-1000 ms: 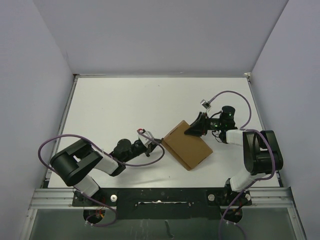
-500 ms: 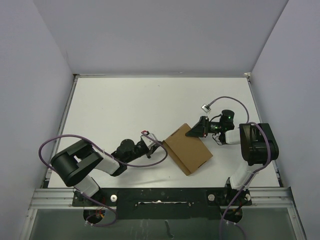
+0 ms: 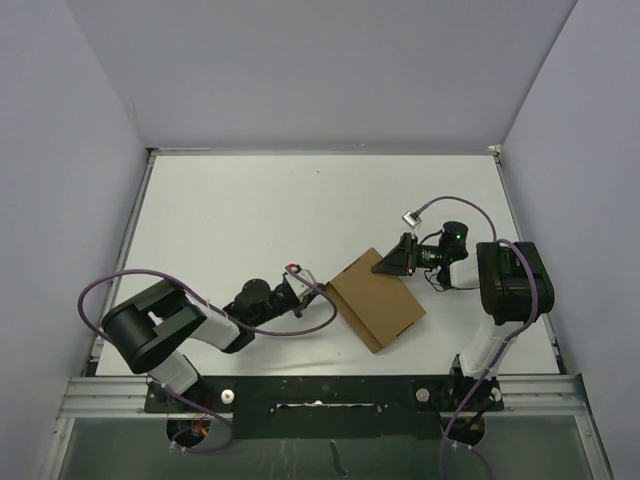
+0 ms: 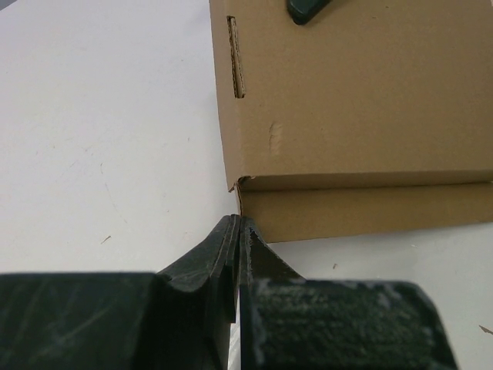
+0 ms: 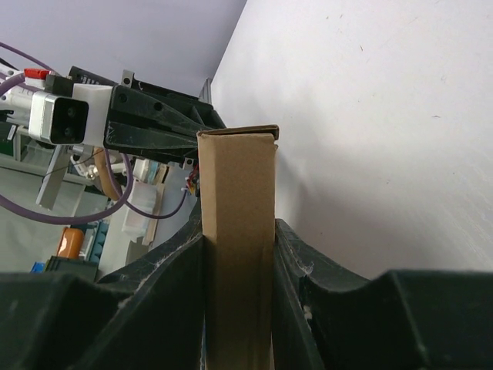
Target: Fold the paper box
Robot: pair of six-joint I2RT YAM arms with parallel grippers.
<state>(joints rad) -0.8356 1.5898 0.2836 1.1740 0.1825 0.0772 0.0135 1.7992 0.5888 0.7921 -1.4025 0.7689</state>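
A plain brown cardboard paper box (image 3: pixel 378 300), thin and rectangular, lies just right of centre in the overhead view on the white table (image 3: pixel 230 220). It sits askew, with one corner pointing toward the bottom edge of the frame. The right gripper (image 3: pixel 387 264) reaches in from the right and is clamped on the box's upper edge. In its wrist view the narrow cardboard side stands between the two black fingers (image 5: pixel 179 266). The left gripper (image 3: pixel 316 289) comes in from the lower left with its jaws nearly shut and a thin cardboard edge between them. Its tips touch the box's left corner.
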